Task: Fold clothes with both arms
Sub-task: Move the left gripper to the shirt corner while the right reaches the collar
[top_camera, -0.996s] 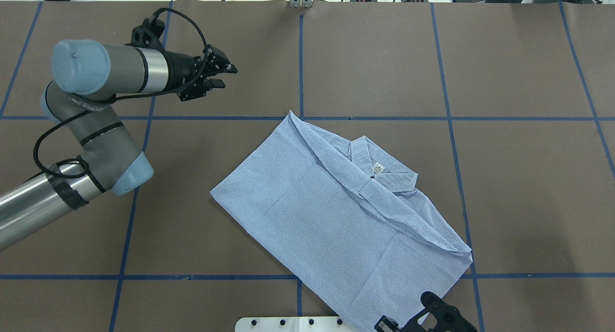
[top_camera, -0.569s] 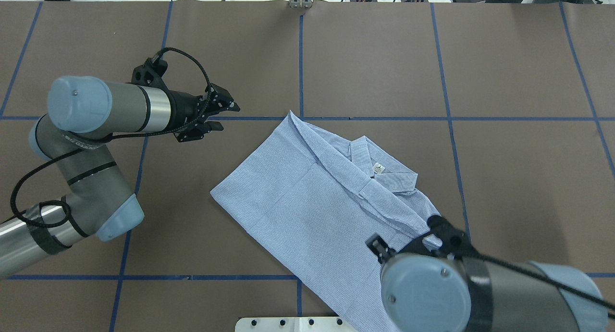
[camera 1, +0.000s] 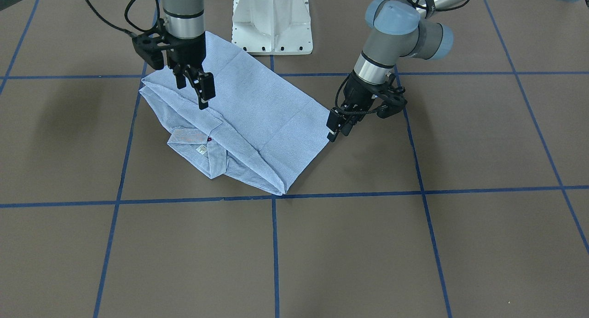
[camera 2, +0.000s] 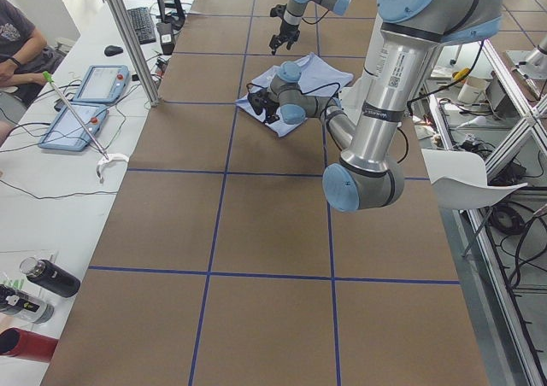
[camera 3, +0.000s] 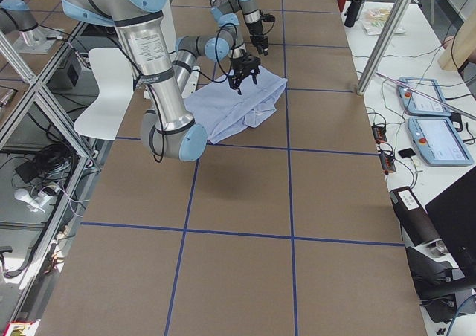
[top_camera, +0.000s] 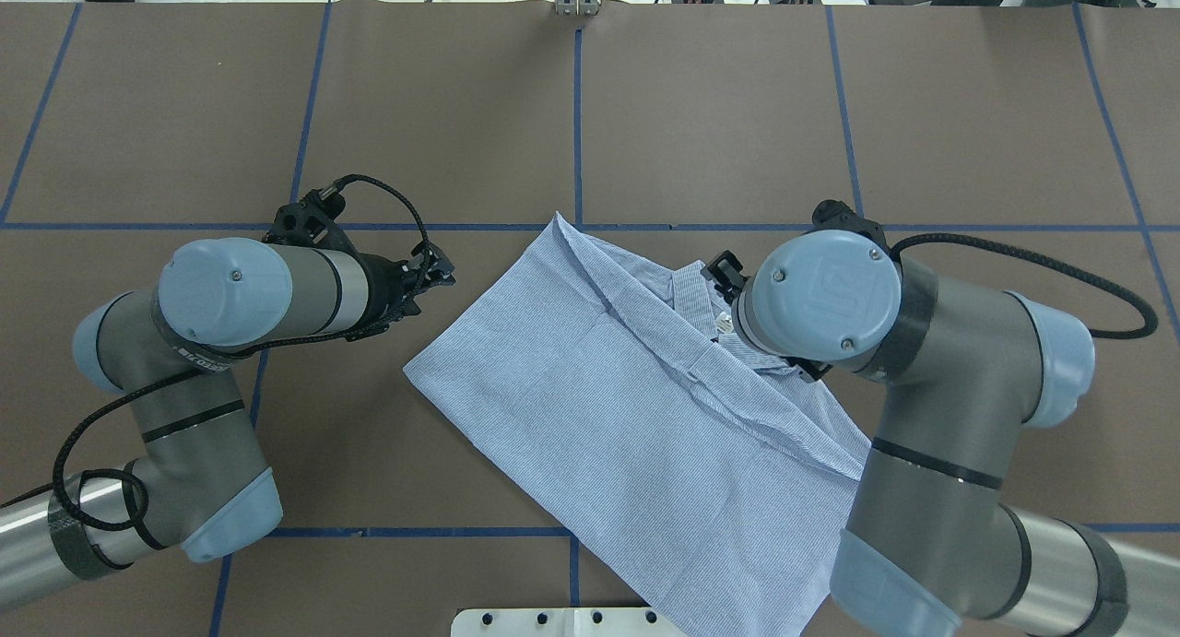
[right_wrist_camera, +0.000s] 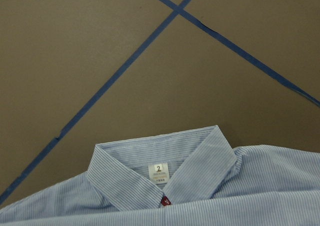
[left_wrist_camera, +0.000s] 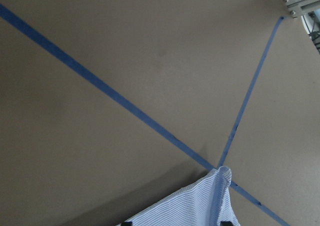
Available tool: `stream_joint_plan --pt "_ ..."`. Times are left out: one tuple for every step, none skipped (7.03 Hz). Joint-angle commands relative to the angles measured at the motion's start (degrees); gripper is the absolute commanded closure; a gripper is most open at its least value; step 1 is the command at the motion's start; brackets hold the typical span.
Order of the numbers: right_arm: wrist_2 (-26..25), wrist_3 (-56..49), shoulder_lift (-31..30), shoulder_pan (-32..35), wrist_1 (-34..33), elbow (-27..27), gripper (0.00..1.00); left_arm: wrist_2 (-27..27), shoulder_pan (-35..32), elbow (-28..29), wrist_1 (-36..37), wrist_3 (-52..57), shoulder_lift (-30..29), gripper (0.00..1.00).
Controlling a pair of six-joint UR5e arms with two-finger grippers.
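Observation:
The clothes are one light blue striped shirt (camera 1: 267, 111), lying part-folded and askew on the brown table, collar and white label (camera 1: 201, 148) toward the far side. In the overhead view the shirt (top_camera: 599, 397) spans the centre. My left gripper (camera 1: 338, 130) hangs open just off the shirt's left corner, low over the table; its wrist view shows striped cloth (left_wrist_camera: 200, 206) at the bottom edge. My right gripper (camera 1: 191, 96) stands open above the shirt's right shoulder fold, not holding cloth; its wrist view looks down on the collar (right_wrist_camera: 165, 158).
The white pedestal base (camera 1: 271, 19) stands on the near side of the shirt. Blue tape lines (top_camera: 578, 112) grid the table. Along the far edge, an operators' desk holds tablets (camera 3: 439, 139) and bottles (camera 2: 47, 277); a person's arm (camera 2: 21, 49) rests there.
My left arm swung down from the far left toward the shirt's left corner. My right arm came in from the near edge across the shirt and now sits over the collar area.

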Motion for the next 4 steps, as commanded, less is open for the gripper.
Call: stream_joint_plan --pt "1.46 -2.2 0.02 2.66 3.52 -2.78 0.0 2.68 0.87 -3.14 -1.45 7.36 4.13 0.4" --pt "1.37 -3.07 0.02 2.75 3.53 -2.87 0.0 3.9 1.4 -3.94 -8.43 10.8 8.07 0.4" --pt "1.46 -3.08 0.02 2.66 3.61 -2.87 0.0 4.95 3.14 -3.6 -19.2 12.66 12.98 0.4" --pt "1.37 -3.6 0.02 2.66 3.62 -2.87 0.0 4.96 4.72 -2.21 -23.23 12.76 13.03 0.4"
